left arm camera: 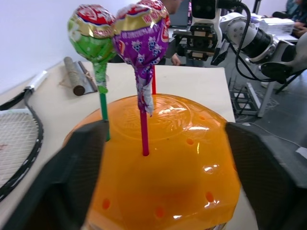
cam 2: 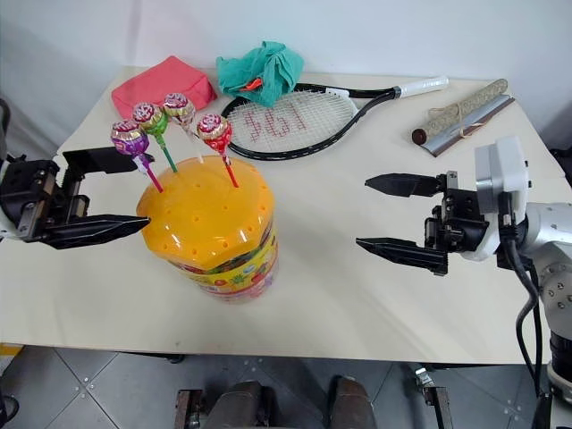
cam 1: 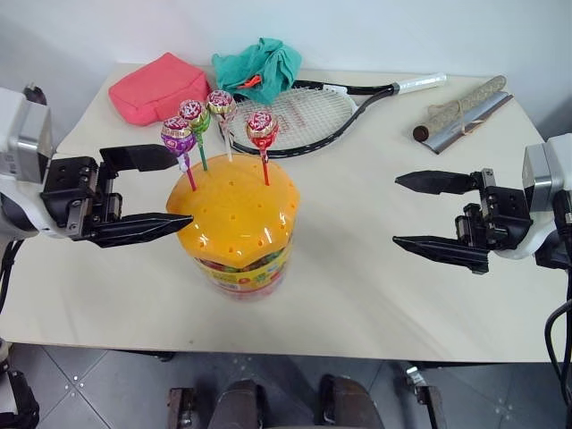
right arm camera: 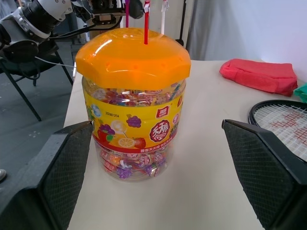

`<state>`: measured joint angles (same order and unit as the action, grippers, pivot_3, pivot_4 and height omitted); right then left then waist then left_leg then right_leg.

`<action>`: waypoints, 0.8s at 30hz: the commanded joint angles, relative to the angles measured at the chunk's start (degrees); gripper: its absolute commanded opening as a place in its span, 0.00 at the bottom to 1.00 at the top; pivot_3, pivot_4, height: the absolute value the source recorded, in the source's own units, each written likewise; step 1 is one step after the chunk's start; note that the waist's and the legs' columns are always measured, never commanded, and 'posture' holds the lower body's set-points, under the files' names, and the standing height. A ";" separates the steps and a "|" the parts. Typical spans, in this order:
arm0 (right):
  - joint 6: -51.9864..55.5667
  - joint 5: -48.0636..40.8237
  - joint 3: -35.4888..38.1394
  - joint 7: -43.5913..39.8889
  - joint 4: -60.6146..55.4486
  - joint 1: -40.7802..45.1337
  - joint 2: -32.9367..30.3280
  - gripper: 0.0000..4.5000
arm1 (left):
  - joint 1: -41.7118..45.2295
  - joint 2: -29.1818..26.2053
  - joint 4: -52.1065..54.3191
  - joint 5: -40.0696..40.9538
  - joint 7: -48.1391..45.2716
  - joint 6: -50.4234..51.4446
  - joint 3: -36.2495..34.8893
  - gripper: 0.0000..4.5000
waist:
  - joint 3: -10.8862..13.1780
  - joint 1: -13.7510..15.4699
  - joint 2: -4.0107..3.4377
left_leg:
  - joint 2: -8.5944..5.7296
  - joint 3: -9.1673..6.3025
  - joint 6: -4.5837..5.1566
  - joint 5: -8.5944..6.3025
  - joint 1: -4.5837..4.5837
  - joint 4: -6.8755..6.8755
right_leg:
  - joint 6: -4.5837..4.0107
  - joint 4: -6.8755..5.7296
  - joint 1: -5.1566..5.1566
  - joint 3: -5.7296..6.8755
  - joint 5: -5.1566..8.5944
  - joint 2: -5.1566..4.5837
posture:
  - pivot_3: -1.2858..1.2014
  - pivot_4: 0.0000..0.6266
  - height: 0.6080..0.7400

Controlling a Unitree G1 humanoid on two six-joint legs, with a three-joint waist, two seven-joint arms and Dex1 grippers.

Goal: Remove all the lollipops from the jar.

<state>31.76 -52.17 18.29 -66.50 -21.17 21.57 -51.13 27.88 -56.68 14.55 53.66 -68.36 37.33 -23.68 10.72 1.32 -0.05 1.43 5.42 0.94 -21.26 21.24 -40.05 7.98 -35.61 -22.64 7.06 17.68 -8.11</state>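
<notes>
— Nearest to us stands the jar (cam 1: 241,259), a big clear plastic tub with a colourful label band and a domed orange lid (cam 1: 234,213) full of small holes. It stands on the pale table (cam 1: 357,286), close to the front edge, a little to our left.

— And where are the lollipops (cam 1: 214,121)?

— We see all four standing in holes of the lid, near its far side: a purple one on a pink stick (cam 1: 178,136), a green-pink one on a green stick (cam 1: 194,115), a pink-gold one on a white stick (cam 1: 222,105) and a red one on a red stick (cam 1: 262,129).

— What do our grippers hold?

— Nothing. Our left gripper (cam 1: 157,189) is just beside the lid, pointing at it from the left, with its two black fingers wide apart. One fingertip is near the purple lollipop; whether it touches we cannot tell. Our right gripper (cam 1: 407,211) is well apart from the jar, on the right, fingers also spread wide and empty.

— Something behind?

— A black tennis racket (cam 1: 304,116), a red pouch (cam 1: 156,88), a teal cloth (cam 1: 259,64) and a wooden stick on a grey strip (cam 1: 460,109).
</notes>
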 commanded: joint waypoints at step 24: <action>-0.54 -4.37 4.32 2.59 -4.12 -0.28 -0.44 1.00 | 6.21 2.38 -1.01 0.46 0.24 -1.25 2.68 0.00 | 0.00 0.01 0.00 | 0.00 0.00 0.00 0.00 0.02 -0.01 | 0.00 0.00 0.00 0.00 0.00 0.01 | 0.52 0.24 1.00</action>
<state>31.36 -54.21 20.30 -63.99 -22.98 20.36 -51.20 32.48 -54.49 12.68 52.51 -68.35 36.61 -19.46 10.72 1.34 -0.04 1.43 5.41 0.95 -21.27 21.25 -40.07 7.99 -35.60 -22.64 7.06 17.68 -8.09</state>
